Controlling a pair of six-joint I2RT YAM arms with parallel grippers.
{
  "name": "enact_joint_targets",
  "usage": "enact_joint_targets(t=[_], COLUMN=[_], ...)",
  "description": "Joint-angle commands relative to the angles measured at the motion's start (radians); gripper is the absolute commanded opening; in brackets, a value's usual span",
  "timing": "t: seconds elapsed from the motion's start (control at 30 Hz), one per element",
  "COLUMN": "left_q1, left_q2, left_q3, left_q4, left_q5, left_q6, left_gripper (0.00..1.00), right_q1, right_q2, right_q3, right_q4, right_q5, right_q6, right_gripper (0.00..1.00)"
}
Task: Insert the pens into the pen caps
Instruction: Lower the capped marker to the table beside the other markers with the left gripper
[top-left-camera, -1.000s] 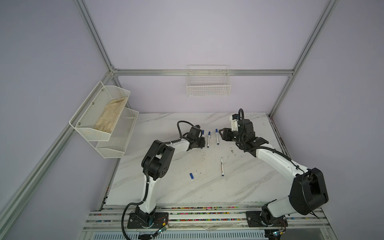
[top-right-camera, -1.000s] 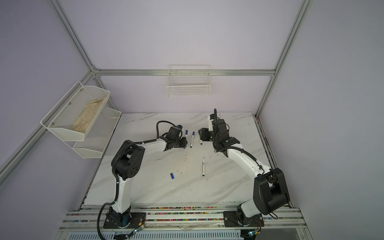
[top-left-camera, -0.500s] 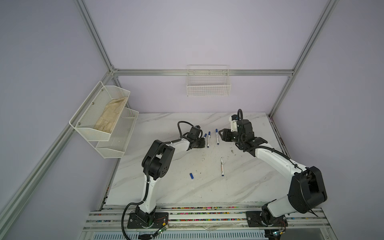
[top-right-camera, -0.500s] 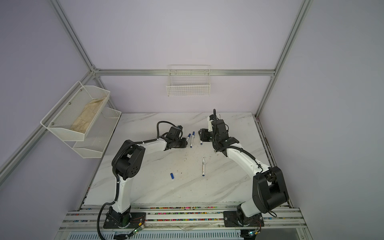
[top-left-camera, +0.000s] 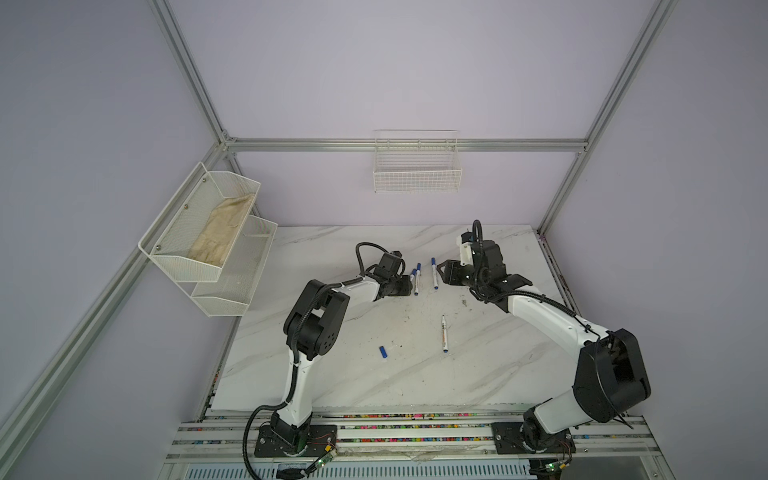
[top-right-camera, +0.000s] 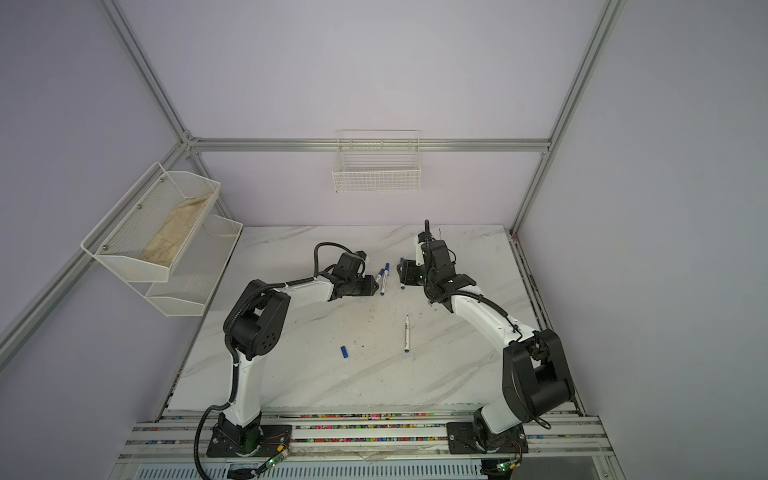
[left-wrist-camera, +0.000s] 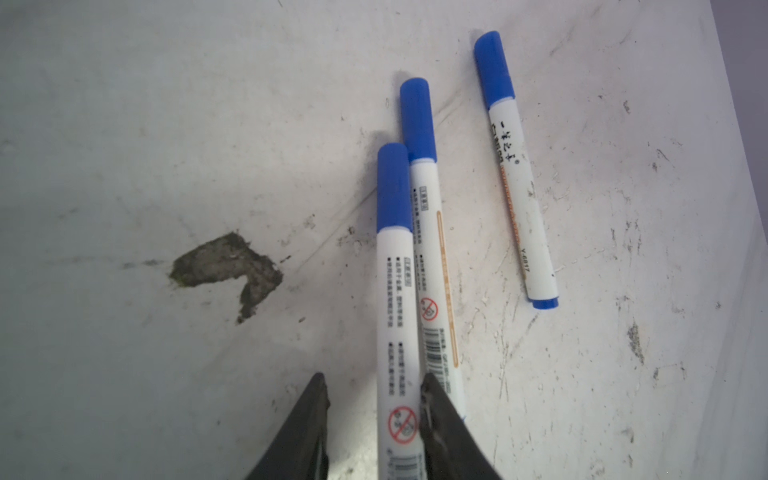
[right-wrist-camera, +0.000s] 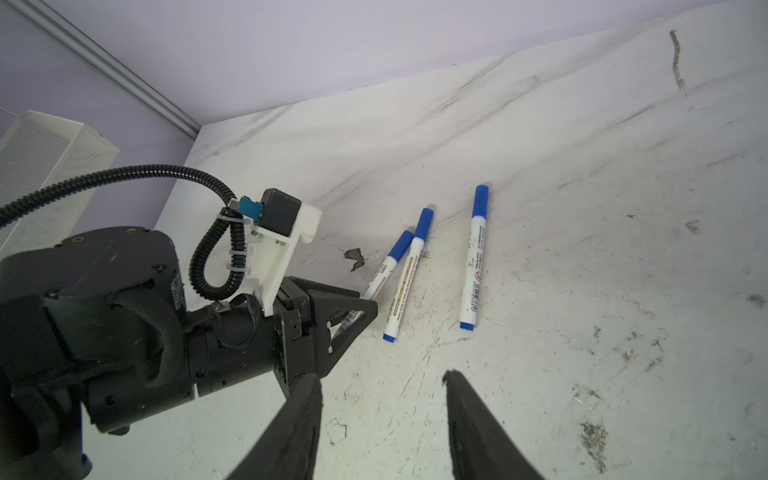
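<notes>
Three capped pens lie at the back middle of the table. My left gripper (left-wrist-camera: 372, 388) (top-left-camera: 408, 286) is open around the rear of the leftmost pen (left-wrist-camera: 395, 291). That pen touches one finger (left-wrist-camera: 430, 399) and stands clear of the other. Its blue cap (left-wrist-camera: 394, 187) rests against the second capped pen (left-wrist-camera: 432, 270). The third capped pen (left-wrist-camera: 517, 187) (top-left-camera: 434, 273) lies apart. An uncapped pen (top-left-camera: 444, 334) (top-right-camera: 406, 334) and a loose pen cap (top-left-camera: 383, 352) (top-right-camera: 344, 352) lie nearer the front. Beside the third pen, my right gripper (right-wrist-camera: 382, 376) (top-left-camera: 443, 276) is open and empty.
A dark chipped patch (left-wrist-camera: 226, 266) marks the marble table (top-left-camera: 332, 374) beside the left gripper. A mesh shelf (top-left-camera: 208, 241) hangs on the left wall and a wire basket (top-left-camera: 417, 174) on the back wall. Both grippers sit close together around the pens.
My left gripper's jaws have parted off the capped pen, which has swung over against its neighbour. The right arm has hardly moved.
</notes>
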Motion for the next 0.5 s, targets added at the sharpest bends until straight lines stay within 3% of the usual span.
enact_joint_targets(t=[0.0,0.33,0.47], left_q1=[0.004,0.004,-0.004], left_q2=[0.01,0.023,0.021], left_q3=[0.054,0.029,0.035], left_q4=[0.022,0.024,-0.027], left_q5=[0.032,0.005,-0.07], left_q6=[-0.018,-0.03,-0.037], left_gripper=[0.37,0.35,0.39], right_q1=[-0.002,-0.002,-0.003], right_q2=[0.014,0.011,0.01], right_q3=[0.007,0.003,0.001], right_q4=[-0.015,-0.018,-0.018], right_q5=[-0.001,-0.004,-0.005], right_q6=[0.007,0.001,0.003], right_gripper=[0.5,0.5,0.5])
